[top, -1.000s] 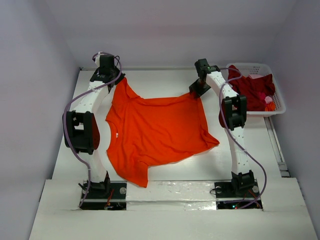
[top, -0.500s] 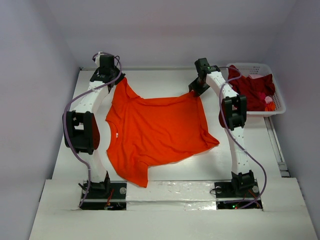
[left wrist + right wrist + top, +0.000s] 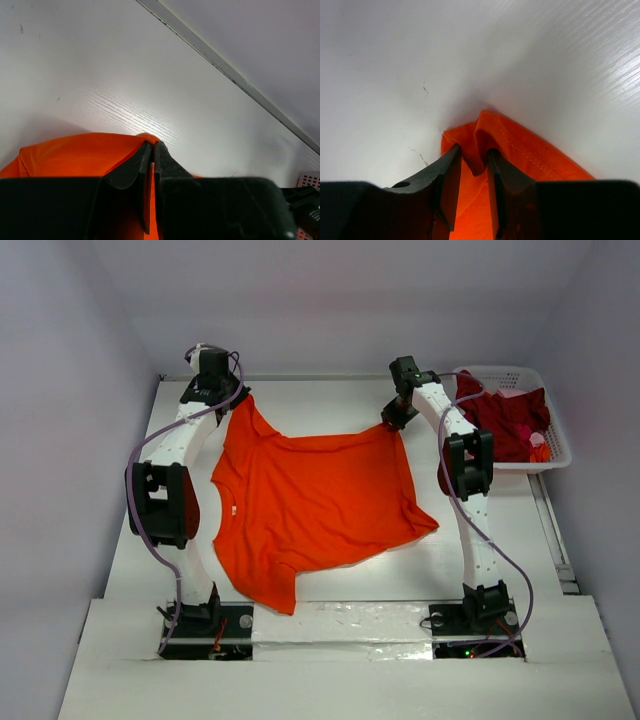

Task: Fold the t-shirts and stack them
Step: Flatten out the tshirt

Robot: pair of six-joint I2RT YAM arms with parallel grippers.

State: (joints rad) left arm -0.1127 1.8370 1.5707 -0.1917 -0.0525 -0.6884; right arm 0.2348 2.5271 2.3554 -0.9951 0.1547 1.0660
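Observation:
The orange t-shirt [image 3: 315,505] lies spread on the white table, its back edge lifted only at the left corner. My left gripper [image 3: 243,398] is shut on the far left corner; in the left wrist view the closed tips [image 3: 153,145] pinch the orange cloth [image 3: 75,155]. My right gripper [image 3: 392,425] sits at the far right corner. In the right wrist view its jaws [image 3: 474,150] stand a little apart with a fold of the hemmed corner [image 3: 530,150] between them. The crimson t-shirt [image 3: 510,425] lies crumpled in the basket.
The white lattice basket [image 3: 558,445] stands at the far right of the table, next to the right arm, with a small orange and pink item [image 3: 540,447] beside the crimson cloth. Grey walls close in the table at the back and both sides.
The right gripper's jaws have come closer together around the orange corner fold. The left arm and the shirt have hardly moved.

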